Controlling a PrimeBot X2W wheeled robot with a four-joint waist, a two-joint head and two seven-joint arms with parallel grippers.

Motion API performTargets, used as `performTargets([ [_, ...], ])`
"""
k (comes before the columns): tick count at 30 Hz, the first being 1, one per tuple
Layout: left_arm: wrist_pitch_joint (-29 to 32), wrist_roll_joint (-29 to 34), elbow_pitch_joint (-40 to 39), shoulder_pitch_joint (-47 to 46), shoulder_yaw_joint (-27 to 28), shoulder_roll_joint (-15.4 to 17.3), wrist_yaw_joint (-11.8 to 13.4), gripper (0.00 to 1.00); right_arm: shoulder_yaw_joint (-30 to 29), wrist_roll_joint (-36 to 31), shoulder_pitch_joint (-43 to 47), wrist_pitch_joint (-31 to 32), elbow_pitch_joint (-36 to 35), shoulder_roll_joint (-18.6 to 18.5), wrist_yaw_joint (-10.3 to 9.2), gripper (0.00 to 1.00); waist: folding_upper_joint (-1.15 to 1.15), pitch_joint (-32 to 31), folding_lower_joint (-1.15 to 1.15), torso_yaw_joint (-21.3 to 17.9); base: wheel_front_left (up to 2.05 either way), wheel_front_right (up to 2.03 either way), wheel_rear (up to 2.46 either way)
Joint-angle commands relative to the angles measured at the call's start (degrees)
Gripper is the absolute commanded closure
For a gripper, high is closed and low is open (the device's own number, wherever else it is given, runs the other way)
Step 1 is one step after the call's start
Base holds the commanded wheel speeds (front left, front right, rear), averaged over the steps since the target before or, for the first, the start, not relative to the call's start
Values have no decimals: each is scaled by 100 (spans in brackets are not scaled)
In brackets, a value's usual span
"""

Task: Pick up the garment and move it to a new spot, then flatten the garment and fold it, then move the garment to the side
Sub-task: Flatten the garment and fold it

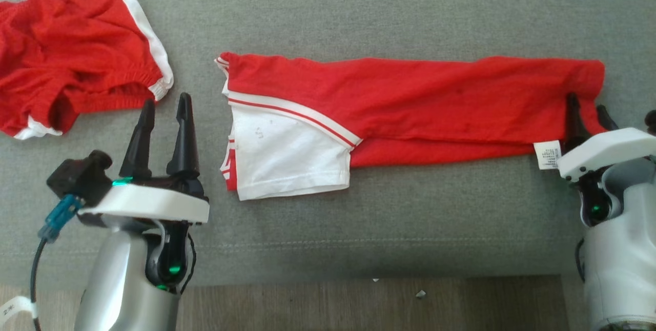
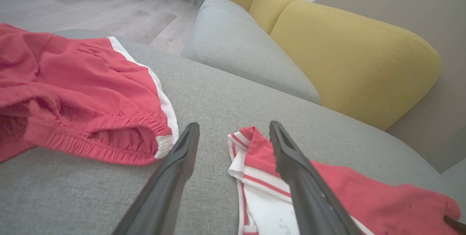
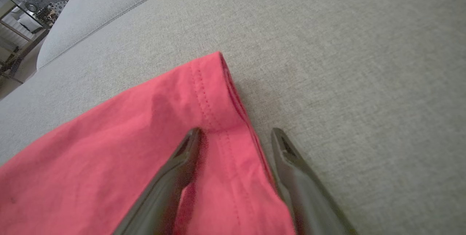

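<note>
The garment (image 1: 410, 100) is a red shirt with a white sleeve, lying as a long flat strip across the grey cushion (image 1: 359, 228). My left gripper (image 1: 166, 99) is open, just left of the garment's collar end and not touching it. In the left wrist view the left gripper (image 2: 233, 126) points past that end of the garment (image 2: 364, 195). My right gripper (image 1: 586, 103) is open at the garment's right end. In the right wrist view the right gripper (image 3: 236, 131) straddles the stitched hem of the garment (image 3: 127, 147), one finger over the red cloth and one over bare cushion.
Crumpled red shorts with white trim (image 1: 77, 49) lie at the far left, close to my left fingers, also the shorts (image 2: 72, 89). A white care label (image 1: 546, 155) sticks out by the right gripper. Yellow back cushions (image 2: 349, 56) rise behind. Wooden floor (image 1: 359, 300) borders the cushion's near edge.
</note>
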Motion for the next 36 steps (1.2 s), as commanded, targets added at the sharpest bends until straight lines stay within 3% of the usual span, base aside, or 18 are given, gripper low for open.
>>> performTargets([
  [1,-70,47,-186,-217,191,48,-25,0,158,17,-71,82,-40,55,36,0,0,7,0,-2,0,0,0],
  [2,-70,48,-188,-225,194,48,-26,0,182,48,-78,116,-9,73,36,0,0,10,0,-5,0,0,0],
  [3,-70,49,-189,-233,200,48,-27,0,215,86,-80,160,19,89,36,11,0,10,0,-9,0,0,0],
  [4,-70,48,-191,-241,210,48,-28,0,254,119,-81,186,33,97,36,68,0,9,0,-15,0,0,0],
  [5,-70,44,-191,-247,222,48,-29,0,290,147,-81,189,35,98,36,100,0,5,0,-21,0,0,0],
  [13,-70,19,-139,-204,253,47,-32,0,641,-150,33,59,-12,-249,36,100,0,-158,0,-93,0,0,0],
  [23,-70,-46,-94,-112,226,47,-34,0,40,-695,-20,33,2,-737,36,100,0,-410,0,-134,0,0,0],
  [27,-70,-148,-182,-60,118,47,-36,0,-377,-1310,-37,27,-59,-943,36,100,0,-497,0,-131,0,0,0],
  [32,-70,-190,-228,-20,120,47,-35,0,-723,-1759,-95,54,-189,-779,36,100,0,-553,0,-133,0,0,0],
  [36,-70,-196,-174,51,105,47,-29,0,-542,-1628,-148,160,-349,-361,36,100,0,-654,0,-175,0,0,0],
])
